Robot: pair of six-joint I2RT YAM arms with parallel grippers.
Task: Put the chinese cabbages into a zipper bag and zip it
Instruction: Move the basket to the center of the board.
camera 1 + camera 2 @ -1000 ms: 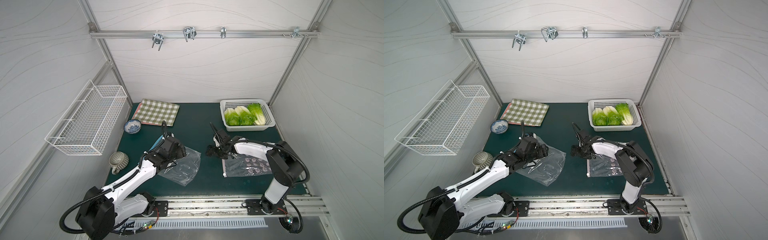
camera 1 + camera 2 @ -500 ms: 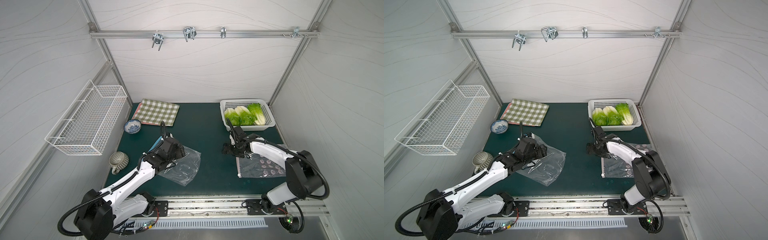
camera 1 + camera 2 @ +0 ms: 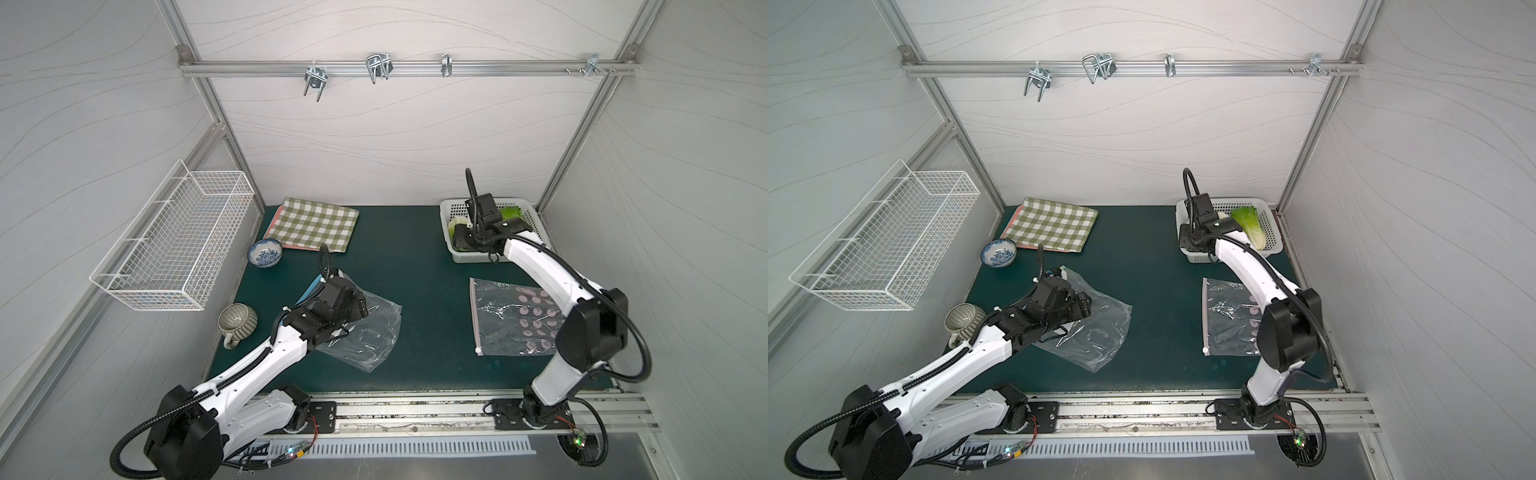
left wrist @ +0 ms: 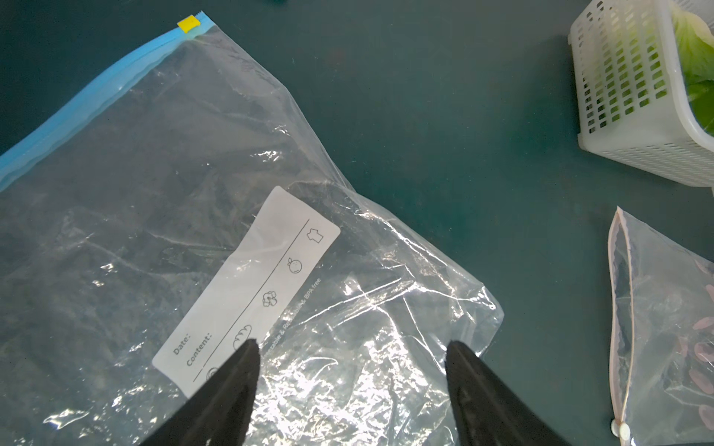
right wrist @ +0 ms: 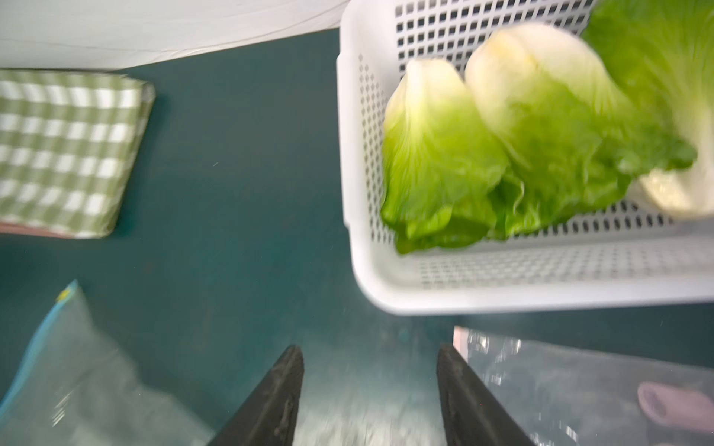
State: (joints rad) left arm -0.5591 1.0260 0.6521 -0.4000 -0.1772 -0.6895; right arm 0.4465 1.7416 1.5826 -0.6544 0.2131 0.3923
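Note:
Three chinese cabbages [image 5: 436, 154] [image 5: 548, 135] [image 5: 657, 77] lie side by side in a white perforated basket [image 5: 347, 154] at the back right. In both top views my right arm hides most of them; one head [image 3: 1250, 226] shows. My right gripper [image 5: 370, 349] [image 3: 461, 239] hovers at the basket's left end, open and empty. A clear zipper bag [image 4: 174, 173] with a blue zip strip and yellow slider lies crumpled at centre left. My left gripper [image 4: 351, 347] [image 3: 361, 309] hangs just above it, open, holding nothing.
A second zipper bag [image 3: 511, 328] with pink dots lies flat in front of the basket, under my right arm. A green checked cloth [image 3: 313, 226], a blue patterned bowl [image 3: 266, 253] and a ribbed mug [image 3: 237, 322] sit along the left. A wire basket [image 3: 174, 245] hangs on the left wall.
My right arm has swung from the dotted bag back to the basket, and its jaws have narrowed somewhat. The dotted bag slid a little to the right. My left arm has barely moved.

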